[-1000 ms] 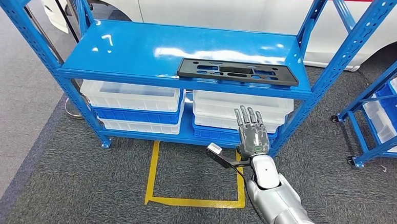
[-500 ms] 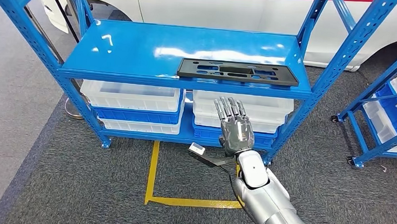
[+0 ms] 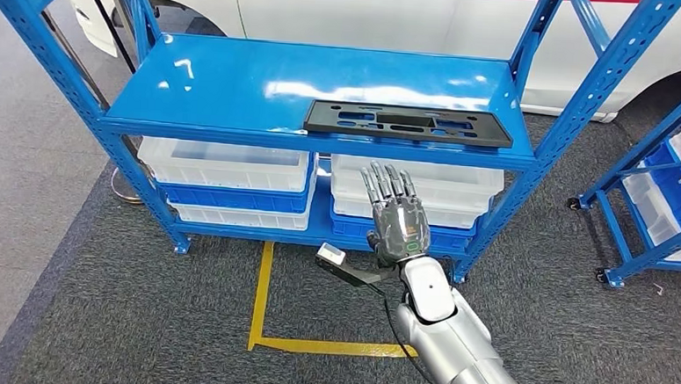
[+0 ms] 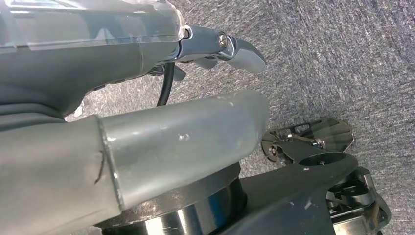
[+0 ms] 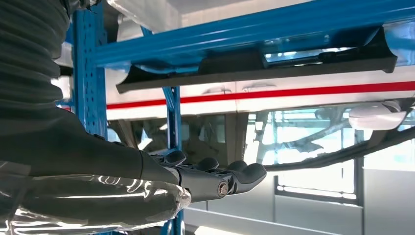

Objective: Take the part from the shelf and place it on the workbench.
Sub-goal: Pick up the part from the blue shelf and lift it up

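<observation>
The part (image 3: 408, 122) is a flat black plastic panel with cut-outs. It lies on the upper level of the blue shelf (image 3: 219, 89), near the front edge and right of centre. My right hand (image 3: 395, 217) is raised in front of the shelf, at about the part's height or higher, with its fingers spread and pointing up and nothing in it. The right wrist view is upside down and shows the part (image 5: 254, 66) from the front, with my fingers (image 5: 215, 178) stretched out at about its height or higher. My left hand (image 4: 147, 98) hangs over the grey carpet, fingers straight, holding nothing.
White and blue bins (image 3: 224, 164) are stacked on the lower level, behind and below my right hand. A yellow tape square (image 3: 262, 285) marks the carpet in front. A second blue rack (image 3: 663, 191) stands at the right. A white car (image 3: 373, 13) is behind the shelf.
My right hand has moved left and slightly up, closer to the shelf front. The part has not moved.
</observation>
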Available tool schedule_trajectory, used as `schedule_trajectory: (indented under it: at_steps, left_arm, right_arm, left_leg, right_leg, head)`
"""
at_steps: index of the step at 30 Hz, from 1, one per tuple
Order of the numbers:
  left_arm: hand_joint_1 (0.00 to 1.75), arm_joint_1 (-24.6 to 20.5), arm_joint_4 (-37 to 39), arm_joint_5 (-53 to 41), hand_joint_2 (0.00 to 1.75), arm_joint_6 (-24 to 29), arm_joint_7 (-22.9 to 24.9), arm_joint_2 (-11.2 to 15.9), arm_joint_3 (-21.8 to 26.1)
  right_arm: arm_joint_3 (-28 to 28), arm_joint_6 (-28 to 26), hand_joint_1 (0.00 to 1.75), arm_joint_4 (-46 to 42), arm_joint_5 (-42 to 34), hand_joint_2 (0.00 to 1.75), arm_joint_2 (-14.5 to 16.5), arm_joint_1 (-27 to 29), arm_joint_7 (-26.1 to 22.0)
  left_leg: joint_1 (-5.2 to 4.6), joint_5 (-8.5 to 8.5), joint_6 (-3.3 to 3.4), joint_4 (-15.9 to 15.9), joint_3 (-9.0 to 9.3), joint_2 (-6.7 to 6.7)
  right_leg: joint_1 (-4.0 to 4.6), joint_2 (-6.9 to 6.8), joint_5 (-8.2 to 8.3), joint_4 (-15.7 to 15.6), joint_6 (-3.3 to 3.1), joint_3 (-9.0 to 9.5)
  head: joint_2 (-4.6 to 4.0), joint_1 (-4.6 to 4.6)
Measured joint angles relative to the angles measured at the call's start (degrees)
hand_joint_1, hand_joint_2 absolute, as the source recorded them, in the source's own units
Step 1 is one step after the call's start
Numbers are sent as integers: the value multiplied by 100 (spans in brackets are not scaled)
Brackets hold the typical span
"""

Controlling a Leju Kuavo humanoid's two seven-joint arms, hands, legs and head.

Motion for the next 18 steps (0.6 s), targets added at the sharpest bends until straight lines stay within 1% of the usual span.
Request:
schedule_trajectory:
  at_steps: [5,10,13,15,16,17,18]
  left_arm:
    - [0,-2,0,0,0,-14,1,0,0]
    - [0,-4,0,73,0,-45,16,0,5]
    - [0,-9,0,80,0,-57,16,0,7]
    - [0,-12,0,80,0,-59,16,-2,7]
    - [0,-14,0,80,0,-59,16,-3,7]
    - [0,-18,0,80,0,-59,15,-5,7]
    - [0,-23,0,80,0,-58,15,-7,7]
  right_arm:
    - [46,0,0,15,-248,175,14,2,-173]
    - [46,0,0,77,-309,175,54,3,-282]
    - [46,0,0,118,-318,175,74,2,-305]
    - [46,0,0,132,-318,175,88,-2,-305]
    - [46,-1,0,136,-319,175,95,-5,-305]
    - [46,-1,0,138,-319,175,101,-12,-305]
    - [46,-2,0,140,-320,175,105,-16,-308]
  left_leg:
    - [-4,0,0,7,-4,0]
    - [-16,-4,7,19,-12,-1]
    - [-31,-11,24,38,-27,-1]
    - [-19,6,57,13,-24,1]
    - [0,24,81,-25,-8,4]
    - [21,42,106,-64,8,9]
    - [40,56,128,-97,22,13]
  right_leg:
    - [-25,0,4,-6,6,0]
    - [-41,-1,9,-9,16,-1]
    - [-47,-1,19,-18,38,-5]
    - [-35,0,23,-32,67,-4]
    - [-26,-4,1,-3,83,-16]
    - [-17,-9,-67,112,94,-72]
    - [-12,-14,-184,339,102,-188]
  head:
    - [0,-1]
    - [0,-1]
    - [0,-1]
    - [0,-1]
    - [0,1]
    - [0,1]
    - [0,3]
